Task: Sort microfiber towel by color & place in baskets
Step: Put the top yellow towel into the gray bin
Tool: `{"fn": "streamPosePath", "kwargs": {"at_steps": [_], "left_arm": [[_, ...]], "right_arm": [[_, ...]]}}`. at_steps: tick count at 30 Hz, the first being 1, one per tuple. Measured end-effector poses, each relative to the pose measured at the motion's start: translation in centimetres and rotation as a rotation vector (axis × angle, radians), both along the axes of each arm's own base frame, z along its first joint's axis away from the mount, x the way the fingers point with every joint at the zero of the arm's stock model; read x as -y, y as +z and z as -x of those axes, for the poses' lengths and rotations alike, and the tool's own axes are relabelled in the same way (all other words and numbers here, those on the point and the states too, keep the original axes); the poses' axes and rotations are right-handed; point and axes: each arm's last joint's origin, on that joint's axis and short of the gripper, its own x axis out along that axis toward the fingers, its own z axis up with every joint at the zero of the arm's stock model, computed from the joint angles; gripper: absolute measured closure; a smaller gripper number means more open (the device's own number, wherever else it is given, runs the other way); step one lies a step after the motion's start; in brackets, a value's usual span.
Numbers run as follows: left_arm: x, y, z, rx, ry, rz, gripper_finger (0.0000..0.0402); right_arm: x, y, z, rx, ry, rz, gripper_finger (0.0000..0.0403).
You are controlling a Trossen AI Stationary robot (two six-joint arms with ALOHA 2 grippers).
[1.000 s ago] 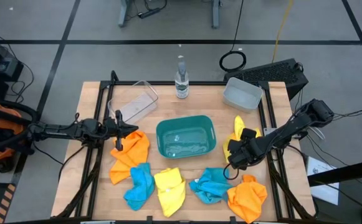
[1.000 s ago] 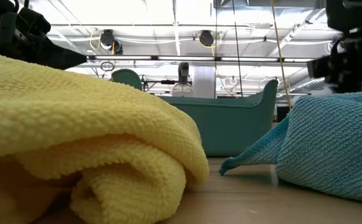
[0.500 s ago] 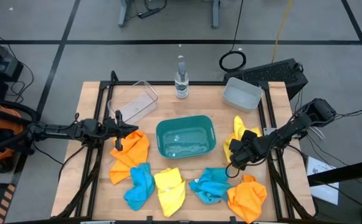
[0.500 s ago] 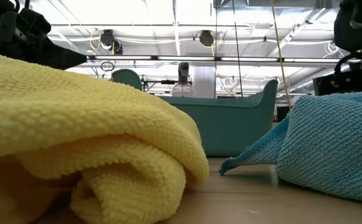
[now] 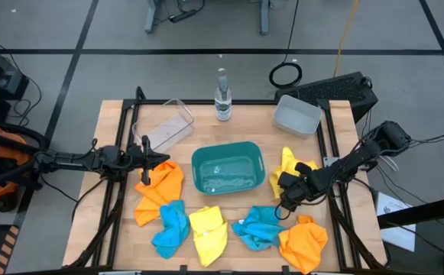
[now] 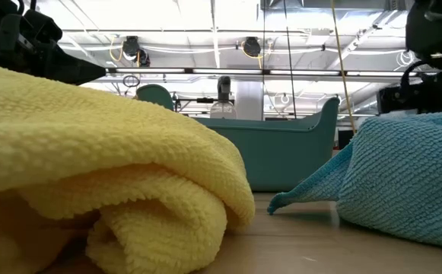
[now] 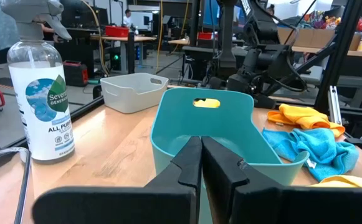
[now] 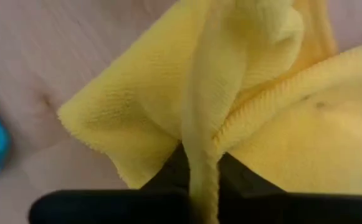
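Left gripper (image 5: 147,161) parked at table's left edge, fingers closed on nothing, kept clear while other arm works. Clear basket (image 5: 163,127), teal basket (image 5: 227,168), grey basket (image 5: 296,115) seen without towels, awaiting sorted colours. Right gripper (image 5: 286,186) clamped on fold of yellow towel (image 5: 289,163) beside teal basket, pinched for lifting

On the pale wooden table (image 5: 115,114) sit a teal plastic tub (image 5: 227,168), a clear tub (image 5: 163,126), a pale grey tub (image 5: 296,115), a clear spray bottle (image 5: 222,97), and scattered orange (image 5: 160,187), blue (image 5: 258,225) and yellow microfiber towels (image 5: 209,233).
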Motion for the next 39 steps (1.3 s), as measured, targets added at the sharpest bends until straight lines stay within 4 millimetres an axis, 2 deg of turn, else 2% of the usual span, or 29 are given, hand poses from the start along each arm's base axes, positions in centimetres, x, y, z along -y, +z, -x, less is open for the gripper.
{"fn": "streamPosePath", "kwargs": {"at_steps": [5, 11, 17, 20, 25, 31, 34, 39], "left_arm": [[0.0, 0.0, 0.0, 0.004, 0.000, 0.001, 0.0384], [0.0, 0.2, 0.0, 0.023, -0.006, 0.001, 0.0384], [0.0, 0.6, 0.0, 0.068, -0.006, 0.005, 0.0384], [0.0, 1.2, 0.1, 0.125, -0.007, 0.010, 0.0384], [0.0, 2.3, 0.2, 0.229, -0.007, -0.008, 0.0384], [0.1, 4.9, 0.5, 0.281, -0.041, -0.019, 0.0376], [0.2, 6.0, 0.2, 0.271, -0.075, -0.018, 0.0343], [0.3, 7.7, -0.7, 0.268, -0.097, -0.045, 0.0253]], "right_arm": [[-0.8, 4.3, -0.8, 0.076, -0.021, 0.019, 0.0376], [-2.6, 11.0, -1.6, 0.240, 0.024, 0.138, 0.0392], [-4.8, 18.2, -1.7, 0.573, 0.079, 0.344, 0.0390], [-6.1, 20.6, -1.9, 0.741, 0.129, 0.501, 0.0388], [-8.0, 22.6, -3.1, 0.852, 0.195, 0.667, 0.0388], [-8.7, 22.8, -6.3, 0.876, 0.203, 0.739, 0.0388], [-8.3, 22.6, -8.3, 0.891, 0.248, 0.741, 0.0387], [-7.2, 22.4, -11.9, 0.990, 0.404, 0.701, 0.0387]]}}
